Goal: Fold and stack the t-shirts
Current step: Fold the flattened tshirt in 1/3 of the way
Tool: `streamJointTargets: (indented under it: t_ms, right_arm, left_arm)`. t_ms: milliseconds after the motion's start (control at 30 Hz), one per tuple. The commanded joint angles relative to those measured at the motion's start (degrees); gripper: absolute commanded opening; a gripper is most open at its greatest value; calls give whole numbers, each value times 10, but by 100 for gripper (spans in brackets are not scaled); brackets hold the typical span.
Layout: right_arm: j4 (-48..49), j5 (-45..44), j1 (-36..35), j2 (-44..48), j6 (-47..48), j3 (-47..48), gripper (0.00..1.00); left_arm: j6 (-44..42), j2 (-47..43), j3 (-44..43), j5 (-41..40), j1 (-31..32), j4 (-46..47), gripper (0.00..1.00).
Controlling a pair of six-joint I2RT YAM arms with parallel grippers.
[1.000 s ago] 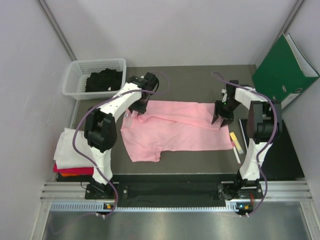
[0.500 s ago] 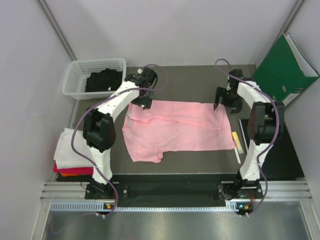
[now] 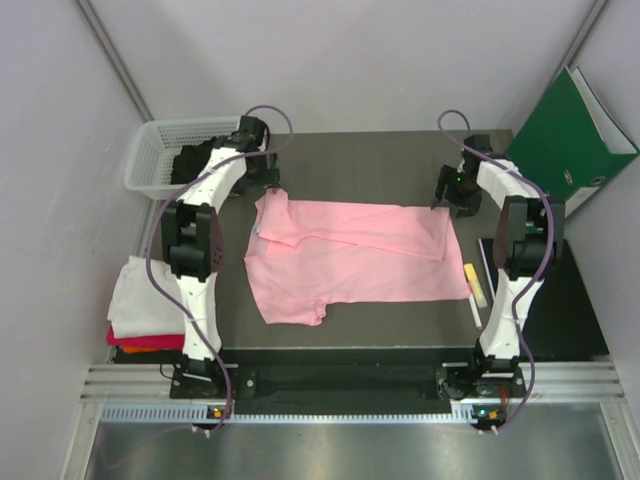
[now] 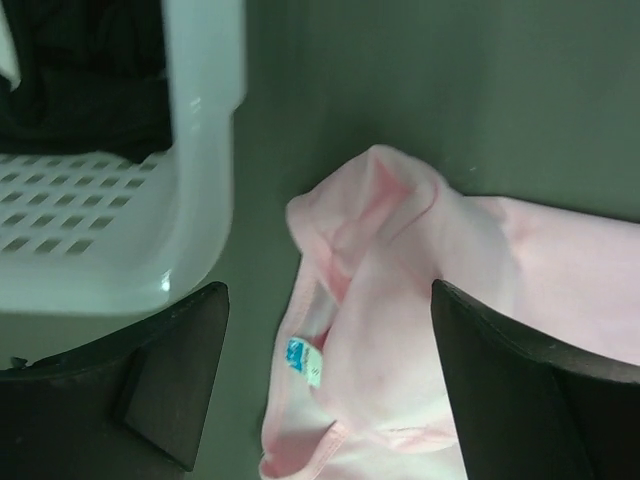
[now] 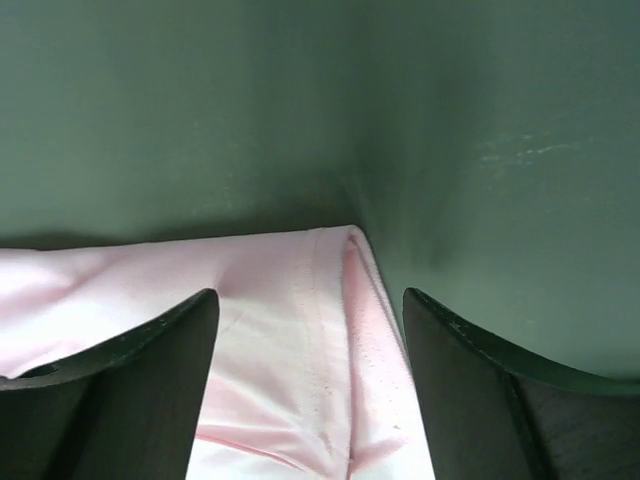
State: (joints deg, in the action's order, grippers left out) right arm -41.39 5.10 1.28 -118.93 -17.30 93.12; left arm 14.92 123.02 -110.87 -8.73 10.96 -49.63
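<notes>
- lying flat across the middle of the desk, the pink shirt [image 3: 350, 255] has its far strip doubled over and its label [image 4: 303, 358] at the far left end.
- left gripper [image 3: 263, 182] hangs over that collar end, just beside the basket [image 3: 150, 140], fingers [image 4: 170, 380] spread wide, holding nothing.
- right gripper [image 3: 446, 193] hangs over the shirt's far right corner, jaws wide apart and empty.
- white shirt [image 3: 135, 290] is folded on a red shirt [image 3: 150, 342] at the left edge.
- black shirt [image 3: 205, 160] fills the basket at the far left corner.
- markers [image 3: 475, 285] lie by the right edge, with a green binder [image 3: 570, 140] at the far right corner.
</notes>
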Motion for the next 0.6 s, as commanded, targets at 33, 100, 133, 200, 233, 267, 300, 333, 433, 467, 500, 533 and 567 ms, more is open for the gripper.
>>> streamJointTargets:
  t_ms: [33,100,133,200,233,267,300,333,433,467,500,533,567]
  right_arm:
    - [16,51,2,33,-12,-15,69]
    - [15,62,2,45,-17,-34,66]
    - [17,70,2,49,-17,-43,64]
    - [22,77,2,54,-19,-65,61]
    - [24,88,2,55,-20,-72,55]
    - [25,93,2,56,-21,-78,53]
    - [28,98,2,60,-20,-93,49]
    - [38,105,2,63,-19,-101,42]
    - [53,111,2,70,-19,-119,29]
    - [57,115,3,70,-17,-119,25]
    - [57,119,2,65,-14,-116,21]
    - [57,127,2,65,-12,-113,12]
    - [59,132,3,65,-10,-110,9]
  left_arm:
    - [1,18,-40,60,13,23,85]
    - [6,17,-36,61,13,28,84]
    - [7,19,-34,62,13,30,84]
    - [10,22,-29,63,13,33,84]
    - [10,26,-29,63,13,35,81]
    - [13,27,-26,62,13,36,79]
    - [13,28,-26,64,13,37,75]
    - [13,32,-25,66,13,38,70]
    - [18,38,-26,70,13,42,24]
    - [20,39,-26,69,13,42,11]
    - [21,42,-27,68,13,40,0]
    - [22,42,-28,66,13,38,0]
    - [22,42,-27,64,13,37,0]
